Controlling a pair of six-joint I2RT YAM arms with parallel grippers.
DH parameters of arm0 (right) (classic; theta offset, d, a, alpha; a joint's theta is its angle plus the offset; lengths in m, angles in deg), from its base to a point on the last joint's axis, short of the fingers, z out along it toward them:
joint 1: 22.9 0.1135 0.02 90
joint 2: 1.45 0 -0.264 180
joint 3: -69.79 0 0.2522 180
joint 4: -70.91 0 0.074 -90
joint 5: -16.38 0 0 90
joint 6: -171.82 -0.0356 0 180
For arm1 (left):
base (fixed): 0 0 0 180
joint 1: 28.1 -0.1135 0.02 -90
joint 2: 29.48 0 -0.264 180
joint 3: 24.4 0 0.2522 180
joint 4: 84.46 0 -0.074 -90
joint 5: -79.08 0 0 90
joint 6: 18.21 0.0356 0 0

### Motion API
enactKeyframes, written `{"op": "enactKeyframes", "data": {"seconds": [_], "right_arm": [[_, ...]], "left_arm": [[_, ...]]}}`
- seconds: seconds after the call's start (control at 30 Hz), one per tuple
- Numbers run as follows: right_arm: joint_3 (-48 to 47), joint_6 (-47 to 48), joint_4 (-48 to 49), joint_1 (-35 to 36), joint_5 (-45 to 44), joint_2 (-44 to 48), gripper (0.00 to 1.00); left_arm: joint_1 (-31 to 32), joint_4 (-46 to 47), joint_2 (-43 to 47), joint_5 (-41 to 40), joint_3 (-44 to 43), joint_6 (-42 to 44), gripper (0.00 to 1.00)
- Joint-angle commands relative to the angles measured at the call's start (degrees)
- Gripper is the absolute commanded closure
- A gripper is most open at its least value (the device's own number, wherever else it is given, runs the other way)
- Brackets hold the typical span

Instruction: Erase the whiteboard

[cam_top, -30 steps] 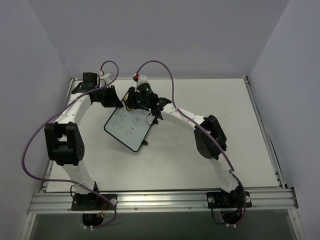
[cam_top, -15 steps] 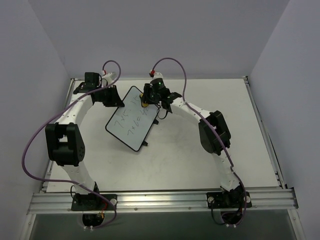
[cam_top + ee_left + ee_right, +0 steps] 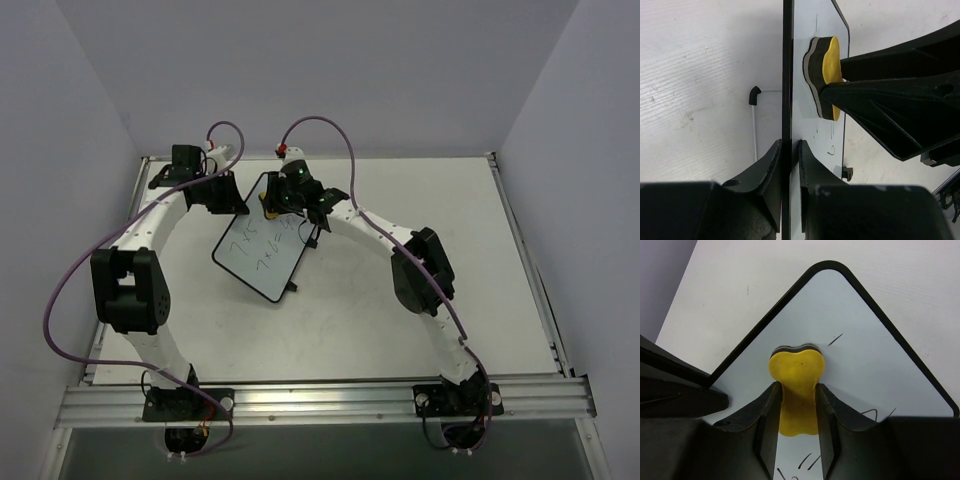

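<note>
The whiteboard (image 3: 258, 262) stands tilted at the back middle of the table, with dark handwritten sums on its lower face. My left gripper (image 3: 232, 200) is shut on its upper left edge; in the left wrist view the jaws (image 3: 789, 150) pinch the black frame of the board (image 3: 812, 135). My right gripper (image 3: 278, 198) is shut on the yellow-black eraser (image 3: 267, 207) and presses it flat on the board near its top corner. The right wrist view shows the eraser (image 3: 796, 375) between my gripper's (image 3: 797, 405) jaws, on the board (image 3: 865, 365). It also shows in the left wrist view (image 3: 827, 75).
The white table (image 3: 400, 330) is walled at the back and both sides, with a metal rail (image 3: 320, 400) along the front. Purple cables (image 3: 60, 300) loop off both arms. A small black foot (image 3: 290, 288) of the board rests on the table.
My right gripper swept the eraser to the right along the top of the board, then back to the left. The left gripper and the board have barely moved.
</note>
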Motion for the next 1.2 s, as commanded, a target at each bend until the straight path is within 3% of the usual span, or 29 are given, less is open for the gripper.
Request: {"op": "enactKeyframes", "data": {"seconds": [0.0,0.63,0.93,1.17], "right_arm": [[-2.06,1.1,-1.48,0.72,1.77,-1.72,0.87],[-3.73,0.67,-7.55,-5.26,0.71,-4.71,0.87],[-5.14,1.2,-6.58,0.18,0.19,-3.22,0.87],[-0.13,-0.03,-1.23,5.81,-1.22,-0.06,0.87]], "left_arm": [[2.78,-0.15,0.67,-3.06,1.59,2.95,0.98],[3.92,0.73,1.63,-5.43,2.21,3.65,0.98],[4.71,0.82,1.55,-5.96,2.29,3.91,0.98],[4.89,0.82,1.72,-6.31,2.47,3.91,0.98]]}}
